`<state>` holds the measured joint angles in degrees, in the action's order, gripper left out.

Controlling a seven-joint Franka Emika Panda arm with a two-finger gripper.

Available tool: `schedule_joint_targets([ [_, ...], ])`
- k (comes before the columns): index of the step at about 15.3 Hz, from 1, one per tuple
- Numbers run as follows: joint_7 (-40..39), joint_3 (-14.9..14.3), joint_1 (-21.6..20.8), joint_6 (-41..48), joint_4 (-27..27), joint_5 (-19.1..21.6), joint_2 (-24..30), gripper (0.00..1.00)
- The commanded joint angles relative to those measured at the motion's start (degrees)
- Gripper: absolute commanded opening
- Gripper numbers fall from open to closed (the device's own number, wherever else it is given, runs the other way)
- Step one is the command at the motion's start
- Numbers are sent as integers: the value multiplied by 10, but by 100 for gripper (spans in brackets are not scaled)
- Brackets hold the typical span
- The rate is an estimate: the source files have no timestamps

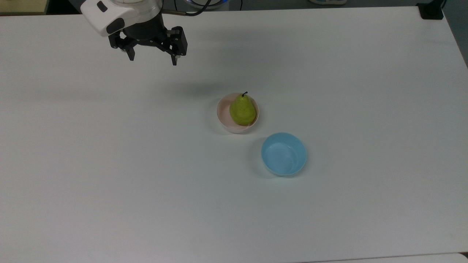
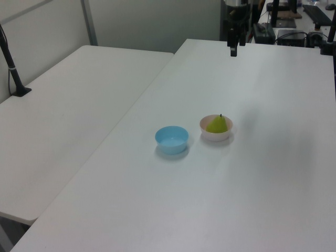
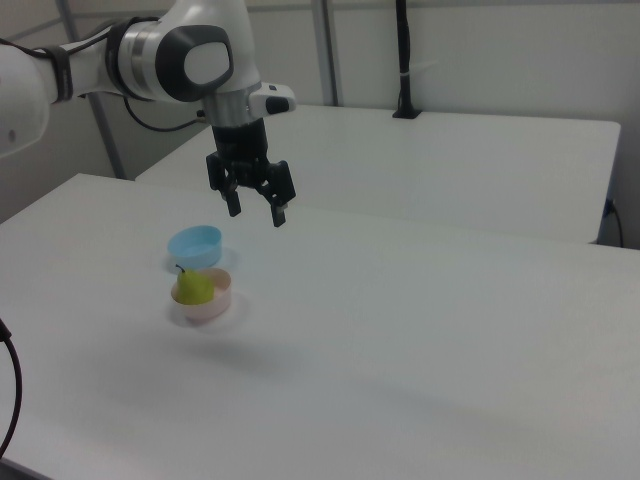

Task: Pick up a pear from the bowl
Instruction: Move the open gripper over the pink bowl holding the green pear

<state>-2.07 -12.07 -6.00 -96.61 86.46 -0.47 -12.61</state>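
The yellow-green pear [image 1: 242, 109] lies in the pale pink bowl [image 1: 222, 116] near the middle of the white table, its dark stem pointing toward the top view's top. The same pear [image 2: 217, 124] and bowl [image 2: 210, 135] sit mid-table in the left view, and the pear [image 3: 194, 287] rests in the bowl [image 3: 215, 305] in the right view. My gripper [image 1: 153, 61] hangs open and empty high above the table, far to the top view's upper left of the bowl. It is also seen as the gripper [image 3: 256, 212] in the right view and the gripper [image 2: 233, 51] in the left view.
A light blue bowl [image 1: 283, 153] stands empty just beside the pink one, toward the top view's lower right. A second white table [image 2: 68, 94] adjoins on the left view's left. A black post [image 3: 403, 60] stands on the far table in the right view.
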Motion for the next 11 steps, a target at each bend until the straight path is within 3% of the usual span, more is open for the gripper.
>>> schedule_joint_targets([
  [1,6,1,0,9,7,-1,15,100],
  [6,9,9,-12,9,7,10,17,100],
  [11,-7,10,-56,10,13,20,12,100],
])
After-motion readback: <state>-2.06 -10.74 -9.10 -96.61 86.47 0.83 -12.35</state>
